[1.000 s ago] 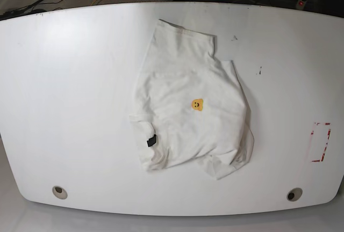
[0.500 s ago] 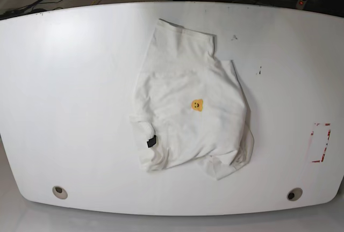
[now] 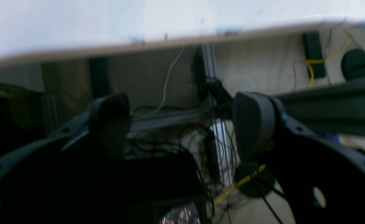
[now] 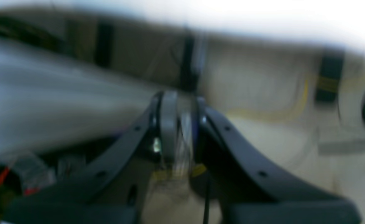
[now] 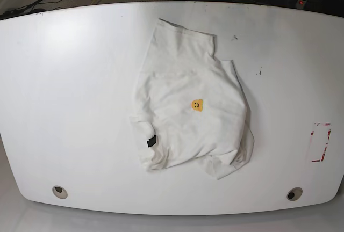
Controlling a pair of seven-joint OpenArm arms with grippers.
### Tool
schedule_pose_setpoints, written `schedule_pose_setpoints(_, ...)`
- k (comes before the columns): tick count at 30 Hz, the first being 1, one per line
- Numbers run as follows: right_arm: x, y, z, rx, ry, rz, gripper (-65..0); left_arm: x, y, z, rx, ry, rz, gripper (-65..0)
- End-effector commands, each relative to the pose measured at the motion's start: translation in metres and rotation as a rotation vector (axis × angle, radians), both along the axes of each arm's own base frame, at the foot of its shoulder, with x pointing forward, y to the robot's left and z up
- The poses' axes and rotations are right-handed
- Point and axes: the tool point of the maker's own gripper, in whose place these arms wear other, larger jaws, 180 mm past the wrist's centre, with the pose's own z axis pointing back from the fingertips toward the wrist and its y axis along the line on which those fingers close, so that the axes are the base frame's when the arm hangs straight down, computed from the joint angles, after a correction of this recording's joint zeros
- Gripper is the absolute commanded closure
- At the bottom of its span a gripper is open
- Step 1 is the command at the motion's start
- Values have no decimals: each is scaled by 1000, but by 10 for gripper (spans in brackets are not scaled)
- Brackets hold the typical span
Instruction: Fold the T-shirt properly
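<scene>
Both hands off table (image 5: pixel 64 81); T-shirt (image 5: pixel 188 103) lies mid-table, untouched.

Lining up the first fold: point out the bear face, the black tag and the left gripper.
bear face (image 5: pixel 197 104), base view, middle of the orange print.
black tag (image 5: pixel 151 142), base view, centre of the tag.
left gripper (image 3: pixel 182 124), left wrist view, gap between its open fingertips.

White table (image 5: pixel 70 92), rounded near corners. T-shirt (image 5: pixel 188 103) lies crumpled near centre, bear face (image 5: pixel 197 104) up, black tag (image 5: pixel 151 141) at its near-left edge. Red-marked rectangle (image 5: pixel 321 142) at right. Two round holes (image 5: pixel 59 191) along near edge.
</scene>
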Motion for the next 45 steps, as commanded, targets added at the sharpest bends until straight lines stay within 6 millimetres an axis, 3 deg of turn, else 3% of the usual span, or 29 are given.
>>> schedule_pose_setpoints(1, 12, 6, 10, 29, -54, 19, -71, 4, -1, 6, -3, -28, -2, -487)
schedule_pose_setpoints(7, 56, 9, 17, 35, -172, 26, -78, 15, -2, 7, -5, -57, 1, -578)
schedule_pose_setpoints(17, 127, 17, 29, 27, -308, 69, -92, 30, 3, 10, 2, -111, 53, -587)
schedule_pose_setpoints(26, 191, 14, 37, -43, -326, 106, -341, 52, 13, 16, 25, -177, 80, -593)
schedule_pose_setpoints(35, 253, 15, 51, -120, -317, 187, -396, 75, 13, 20, 28, -239, 75, -593)
schedule_pose_setpoints(39, 271, 15, 44, -141, -268, 228, -472, 87, 13, 23, 26, -271, 75, -593)
schedule_pose_setpoints(45, 290, 12, 24, -76, -209, 190, -487, 92, 13, 25, 28, -286, 72, -590)
